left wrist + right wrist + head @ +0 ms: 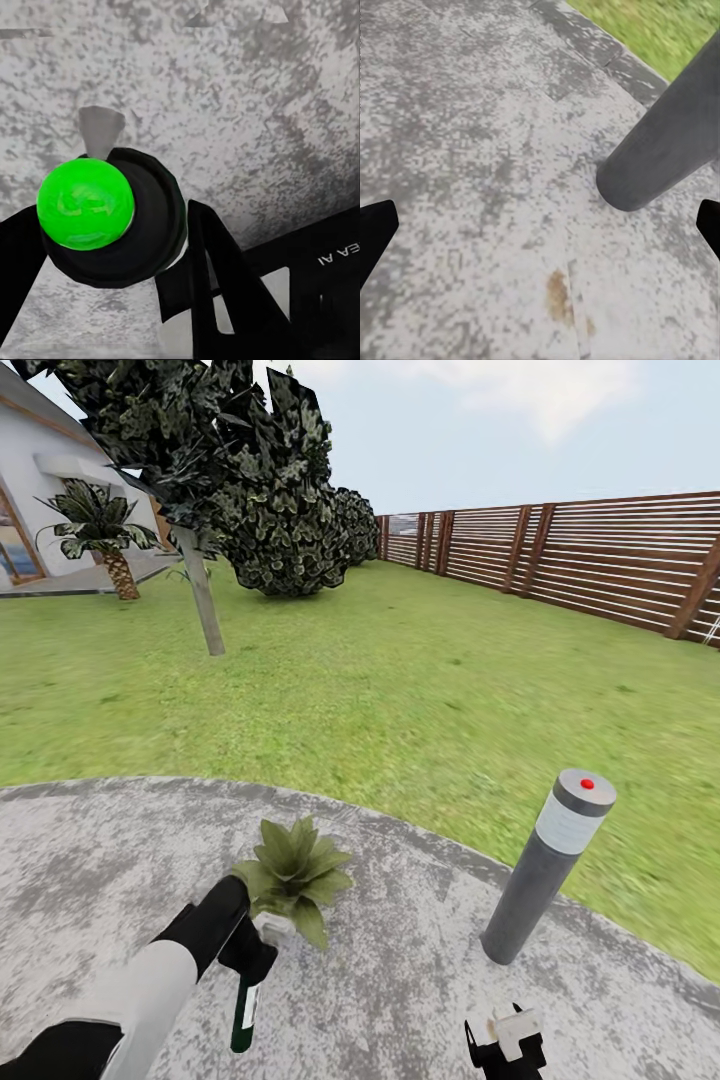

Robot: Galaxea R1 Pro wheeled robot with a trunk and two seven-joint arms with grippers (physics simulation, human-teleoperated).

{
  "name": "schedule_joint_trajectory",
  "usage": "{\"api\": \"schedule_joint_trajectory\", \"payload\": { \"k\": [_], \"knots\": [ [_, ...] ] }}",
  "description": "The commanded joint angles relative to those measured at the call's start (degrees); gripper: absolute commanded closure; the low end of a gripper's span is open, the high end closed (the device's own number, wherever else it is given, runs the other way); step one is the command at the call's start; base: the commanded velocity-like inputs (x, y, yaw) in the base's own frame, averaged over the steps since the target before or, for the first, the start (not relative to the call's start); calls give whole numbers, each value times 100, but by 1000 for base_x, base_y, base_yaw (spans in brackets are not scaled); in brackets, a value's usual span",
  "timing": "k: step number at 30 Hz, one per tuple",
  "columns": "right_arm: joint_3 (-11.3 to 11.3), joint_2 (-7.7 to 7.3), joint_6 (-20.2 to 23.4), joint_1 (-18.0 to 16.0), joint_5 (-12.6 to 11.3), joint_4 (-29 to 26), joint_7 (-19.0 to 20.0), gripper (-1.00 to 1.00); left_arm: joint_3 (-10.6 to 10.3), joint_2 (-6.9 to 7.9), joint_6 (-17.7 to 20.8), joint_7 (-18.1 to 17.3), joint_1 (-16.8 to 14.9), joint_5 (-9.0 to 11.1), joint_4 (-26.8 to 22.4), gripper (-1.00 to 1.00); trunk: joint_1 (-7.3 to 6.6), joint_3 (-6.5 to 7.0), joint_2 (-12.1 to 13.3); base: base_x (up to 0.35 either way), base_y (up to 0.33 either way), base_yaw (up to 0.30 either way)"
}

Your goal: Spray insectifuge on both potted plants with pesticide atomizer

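One low potted plant of speckled green leaves (293, 875) sits just beyond my left gripper (250, 958), which clasps the slim dark green pesticide atomizer (244, 1015). Spraying comes next: aim its nozzle. My right gripper (506, 1042) hangs spread, empty.

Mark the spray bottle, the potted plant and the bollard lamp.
spray bottle (244, 1015), head view, on its dark green body.
potted plant (293, 872), head view, on the leaf rosette.
bollard lamp (545, 870), head view, on the grey post.
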Motion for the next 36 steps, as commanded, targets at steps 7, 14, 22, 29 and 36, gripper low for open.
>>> {"api": "schedule_joint_trajectory", "payload": {
  "k": [7,14,22,29,36],
  "knots": [
    [-12,2,-11,-4,70,6,-43,-100,252,-123,10,514,321,-25,-83,100,-1,-4,-2,0,0,0],
    [-9,2,-11,-4,70,6,-40,-100,821,-480,7,1308,309,-10,-154,100,-1,-4,-2,0,0,0],
    [-3,9,-10,-4,78,6,-25,-100,1057,-421,-48,1281,774,-6,-130,100,-1,-4,-2,0,0,0],
    [-4,9,-8,-4,78,6,-25,-100,1045,-523,37,1268,361,8,-164,100,-1,-4,-2,0,0,0],
    [-6,9,-7,-4,78,6,-26,-100,1067,-529,95,1267,-255,21,-98,100,-1,-4,-2,0,0,0]
  ]
}}
